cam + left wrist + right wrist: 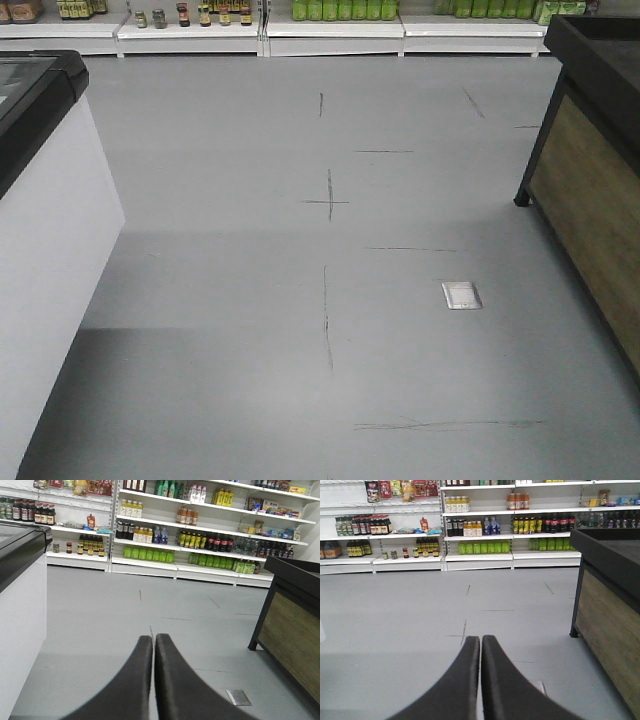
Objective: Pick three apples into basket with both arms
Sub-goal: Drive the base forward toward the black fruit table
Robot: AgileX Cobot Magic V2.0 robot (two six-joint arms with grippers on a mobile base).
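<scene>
Left gripper (153, 639): the jaws are pressed together tip to tip, with only a hairline seam left between the two dark fingers (132, 680). Nothing is clamped and nothing is touched. It is held above the grey floor (100, 610) and pointed toward the store shelving (210, 527).

Right gripper (480, 639): same condition. The fingers (507, 685) are brought together with no gap, and nothing is gripped or contacted. It is aimed down the same aisle.

Apples and basket: not caught in any of the three views, so their position cannot be told.

Front view: the floor is marked with thin dark scuff lines (329, 200). A small metal floor plate (461, 295) is set flush, right of centre. A white chest cabinet with a black top rim (50, 230) is seen at the left edge, and a wood-panelled stand with a black frame (590, 200) at the right. The shelving at the far wall is stocked with bottles, and a row of green bottles (148, 554) is lined up on a low shelf.
</scene>
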